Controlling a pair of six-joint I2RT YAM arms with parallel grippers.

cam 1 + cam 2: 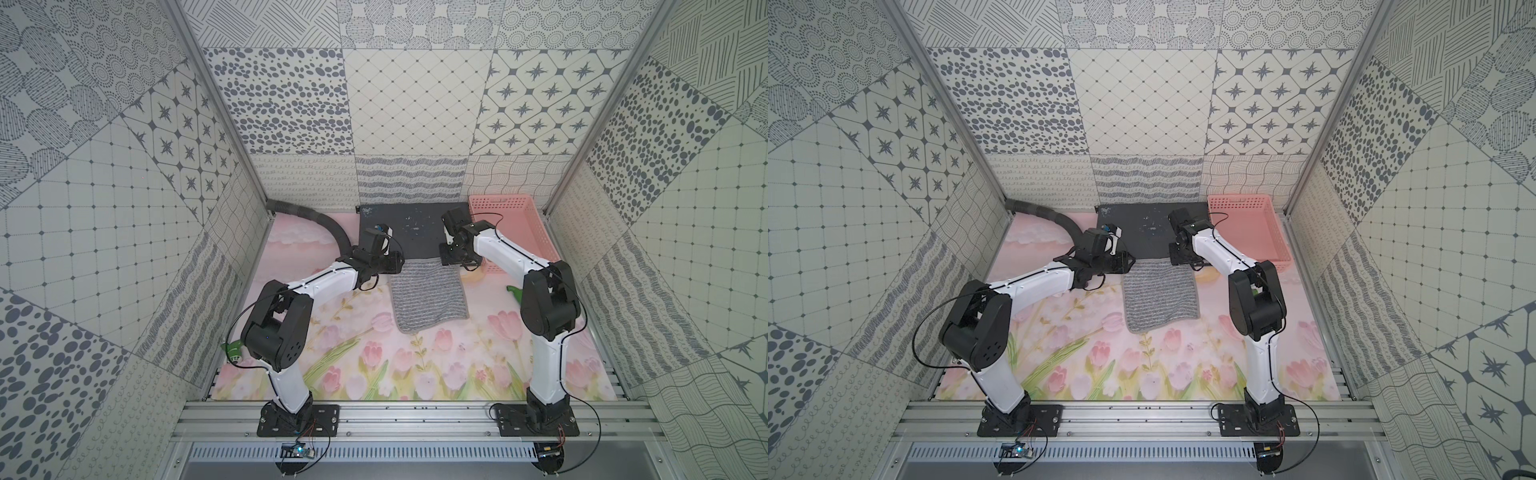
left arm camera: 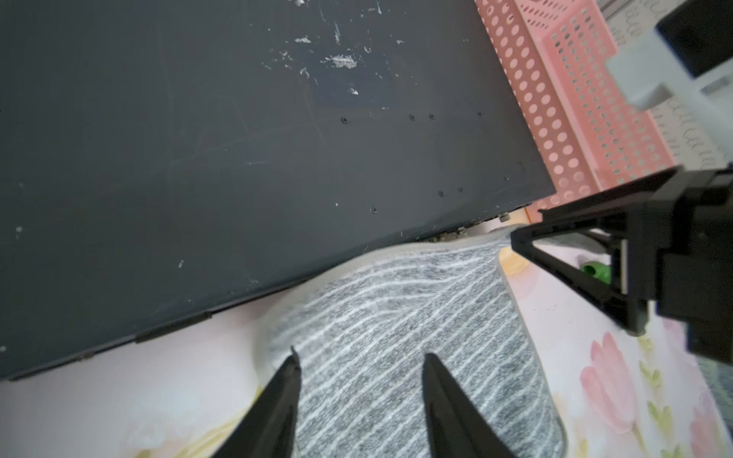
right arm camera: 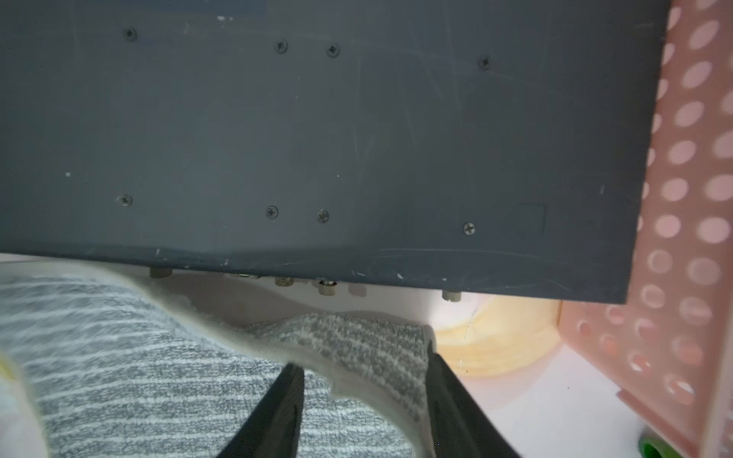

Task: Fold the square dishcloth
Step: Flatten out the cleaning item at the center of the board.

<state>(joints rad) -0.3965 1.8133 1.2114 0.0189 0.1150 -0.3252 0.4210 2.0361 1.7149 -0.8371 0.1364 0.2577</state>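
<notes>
Lying on the flowered table [image 1: 374, 365], the square dishcloth [image 1: 430, 297] sits in the far middle of the workspace, between the two arms, and shows there in both top views [image 1: 1160, 297]. Its far edge reaches the near edge of a scuffed black panel [image 1: 399, 228] that stands against the back wall. Just right of the panel is a pink basket [image 1: 498, 198], close to the cloth's far right corner but apart from it.

The left claw [image 2: 361, 353] hangs over the cloth's far left corner with its two fingers apart; the striped cloth [image 2: 396, 317] is still settling beneath them and nothing is pinched.

The right claw [image 3: 363, 359] is at the far right corner, its fingers also apart. A rumpled, cream-hemmed edge of the cloth [image 3: 119, 357] rises between them over a second grey layer, and neither finger presses on it.

In a top view the cloth's near edge shows a plainer grey band below the stripes. A small green object [image 1: 513, 293] lies on the table beside the right arm, well clear of the cloth, and a grey ribbed hose [image 1: 316, 220] curves in from the far left corner
</notes>
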